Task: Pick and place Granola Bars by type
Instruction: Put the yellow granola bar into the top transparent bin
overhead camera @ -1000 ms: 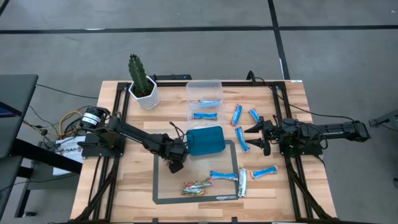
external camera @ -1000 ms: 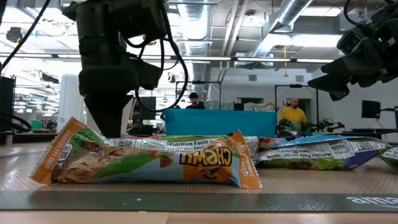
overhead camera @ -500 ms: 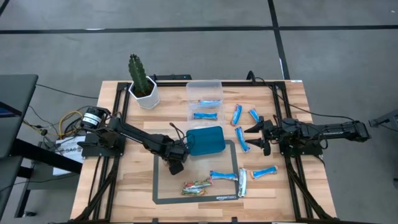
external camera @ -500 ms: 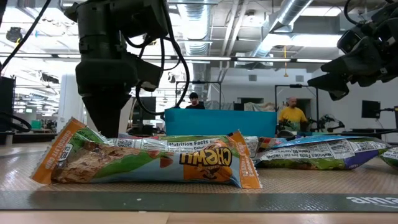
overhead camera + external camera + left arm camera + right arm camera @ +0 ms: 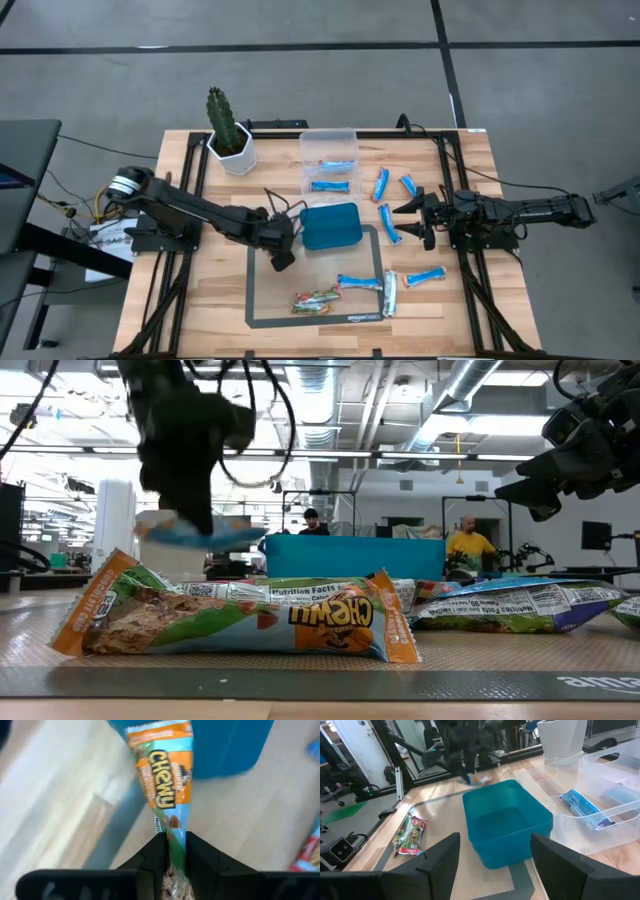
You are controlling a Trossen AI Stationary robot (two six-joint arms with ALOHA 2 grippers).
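Observation:
My left gripper (image 5: 282, 258) hangs over the grey mat just left of the teal tray (image 5: 330, 226), shut on an orange-and-teal Chewy granola bar (image 5: 162, 775), which shows blurred above the table in the low view (image 5: 195, 534). Two multicoloured bars (image 5: 316, 300) lie on the mat near the front. Several blue bars (image 5: 389, 224) lie flat right of the tray and on the mat. My right gripper (image 5: 408, 222) waits open at the table's right, level, with nothing between its fingers (image 5: 440, 862). My left gripper pinches the Chewy bar by its two long sides (image 5: 173, 836) between its two fingers, which lie across the bar. The wrapper is squeezed narrow there. The fingers come steeply from above. The bar is lifted clear of the mat and lies roughly level below the fingers.
A clear bin (image 5: 328, 160) holding two blue bars stands behind the tray. A cactus in a white pot (image 5: 229, 136) is at the far left. Black frame rails (image 5: 196, 170) run along both sides of the table. People stand in the room beyond.
My left gripper has shut on the Chewy bar on the mat and then risen, tipping a little. The bar has left the mat and now hangs clear above it. My right arm has kept still.

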